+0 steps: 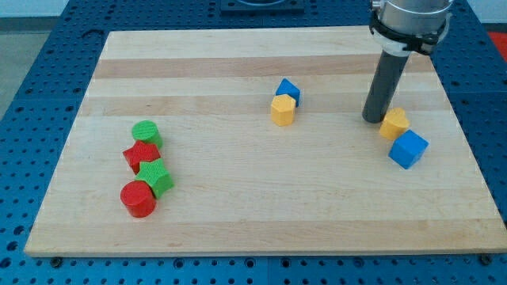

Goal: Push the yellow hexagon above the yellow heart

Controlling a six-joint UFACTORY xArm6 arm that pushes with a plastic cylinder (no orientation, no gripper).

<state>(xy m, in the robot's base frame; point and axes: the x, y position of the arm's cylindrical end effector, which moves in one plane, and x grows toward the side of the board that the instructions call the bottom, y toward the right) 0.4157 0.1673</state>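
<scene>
A yellow block that looks like the hexagon (283, 110) sits near the board's middle, touching a blue triangular block (288, 90) just above it. A second yellow block, seemingly the heart (394, 123), lies at the view's right, with a blue cube (408, 149) just below and to its right. My tip (372, 119) rests on the board right beside the heart's left edge, touching it or nearly so. The hexagon is far to the left of the tip.
At the view's left, a green cylinder (146, 132), a red star (141, 154), a green star (158, 176) and a red cylinder (138, 198) form a tight column. The wooden board (253, 229) lies on a blue perforated table.
</scene>
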